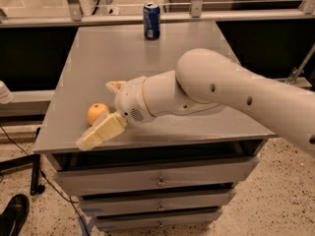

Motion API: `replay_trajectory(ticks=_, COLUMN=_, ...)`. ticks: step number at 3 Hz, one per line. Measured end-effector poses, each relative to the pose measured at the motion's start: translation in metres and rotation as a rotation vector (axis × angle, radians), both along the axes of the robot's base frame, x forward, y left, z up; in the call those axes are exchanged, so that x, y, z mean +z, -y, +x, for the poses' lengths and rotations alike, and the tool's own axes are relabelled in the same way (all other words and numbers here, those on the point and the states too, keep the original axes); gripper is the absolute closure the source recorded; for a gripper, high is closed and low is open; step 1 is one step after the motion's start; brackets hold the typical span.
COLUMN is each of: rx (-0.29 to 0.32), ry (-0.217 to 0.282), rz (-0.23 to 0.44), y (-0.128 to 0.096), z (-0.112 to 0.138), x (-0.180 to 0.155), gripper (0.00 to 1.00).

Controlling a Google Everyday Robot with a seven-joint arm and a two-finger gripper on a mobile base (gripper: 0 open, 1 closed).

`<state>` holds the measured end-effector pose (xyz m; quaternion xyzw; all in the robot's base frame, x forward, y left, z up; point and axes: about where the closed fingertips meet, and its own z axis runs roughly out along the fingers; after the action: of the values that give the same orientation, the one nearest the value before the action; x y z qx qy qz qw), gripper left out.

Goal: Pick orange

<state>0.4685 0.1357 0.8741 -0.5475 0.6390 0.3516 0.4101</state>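
Cabinet top (162, 58): orange (96, 112) nr front-left edge, claw (98, 115) spread open astride it; can (151, 20) at back edge.

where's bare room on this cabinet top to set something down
Free: the middle of the cabinet top, between soda can and arm, plus its back-right corner. Crowded: front left, where the open pincer flanks the orange.

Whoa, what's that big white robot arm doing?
The robot's arm reaches across the gray cabinet top to the orange near the front edge. Its gripper is open, a finger on each side of the orange, not yet closed. A blue soda can stands at the back.
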Motion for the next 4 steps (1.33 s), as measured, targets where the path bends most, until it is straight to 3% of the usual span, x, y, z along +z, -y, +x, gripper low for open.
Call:
replay_trajectory(ticks=2, rx=-0.026, ry=-0.006, rz=0.028, y=-0.011, z=0.011, x=-0.022, gripper=0.41)
replay_trajectory(ticks=4, rx=-0.05, ry=-0.003, rz=0.043, y=0.0, z=0.02, x=-0.023, gripper=0.88)
